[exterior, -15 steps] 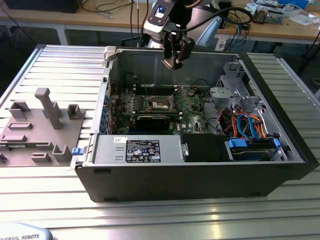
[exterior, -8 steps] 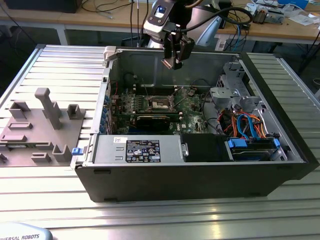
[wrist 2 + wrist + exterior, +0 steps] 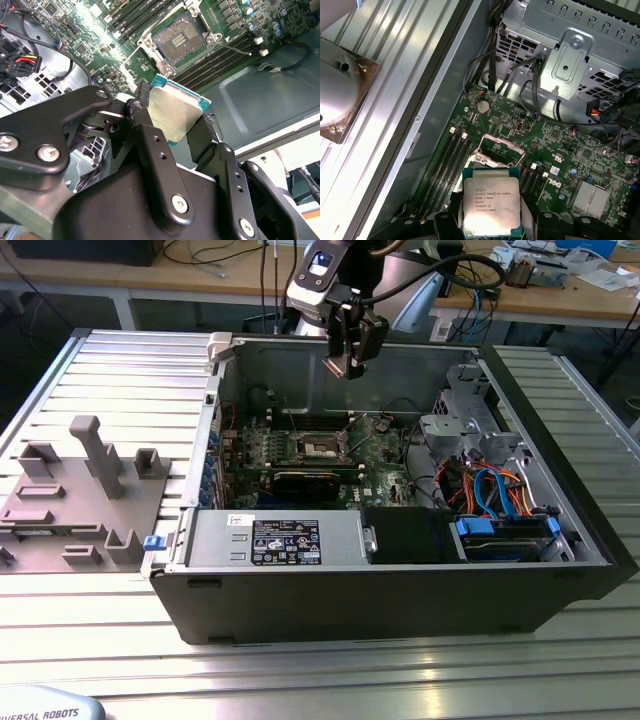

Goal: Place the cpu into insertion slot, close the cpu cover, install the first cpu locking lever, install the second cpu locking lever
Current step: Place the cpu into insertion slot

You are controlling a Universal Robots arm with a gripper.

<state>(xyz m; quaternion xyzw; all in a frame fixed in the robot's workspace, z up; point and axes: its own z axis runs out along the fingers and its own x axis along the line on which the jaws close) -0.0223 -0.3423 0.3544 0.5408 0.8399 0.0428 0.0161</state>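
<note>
One item is in hand. The gripper is clamped on the cpu, with its two black fingers pinching opposite edges of the chip.

Position: the cpu hangs in the air well above the insertion slot, clear of the green motherboard and inside the open computer case. The slot is uncovered and its contact field is exposed. A thin wire lever stands free just beside the slot. I cannot tell how the cpu cover lies.

Findings, as judgement:
- The hold is on the chip's edges alone. A slip or a twist in the fingers would drop the cpu onto the slot's exposed contacts and bend them.
- In the second wrist view the chip's sides look turned relative to the slot's sides. Lowered unsquared, a corner would ride on the silvery rim and the chip would not seat.
- The free lever and the loose cables near the slot could foul the fingers on a descent.
</note>
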